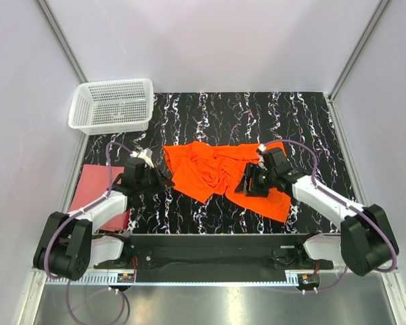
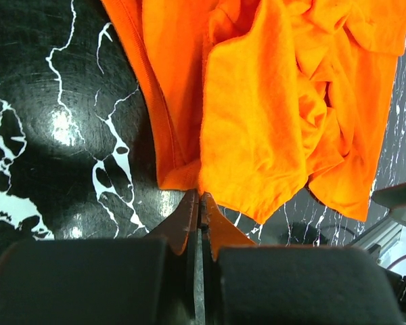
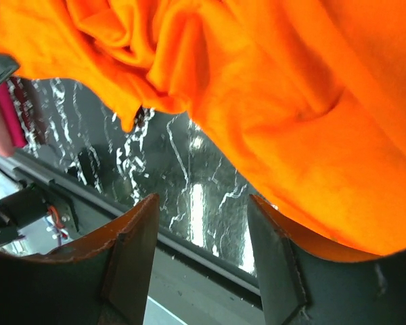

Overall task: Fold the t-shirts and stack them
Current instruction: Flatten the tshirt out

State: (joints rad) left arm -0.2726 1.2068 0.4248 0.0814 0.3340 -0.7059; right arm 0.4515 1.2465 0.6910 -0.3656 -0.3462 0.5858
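Left claw [image 2: 199, 202] clenched on orange shirt [image 1: 210, 169] hem, likely to pull it flat; right claw [image 3: 201, 203] hangs spread, empty, over its other half.

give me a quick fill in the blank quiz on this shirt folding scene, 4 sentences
1. The crumpled t-shirt in the middle of the table is bright ____.
2. The right gripper is ____, while the left gripper is shut on that shirt's corner.
3. The white mesh basket sits at the table's far ____ corner.
4. The pink-red t-shirt lies partly under the ____ arm.

Missing words: orange; open; left; left
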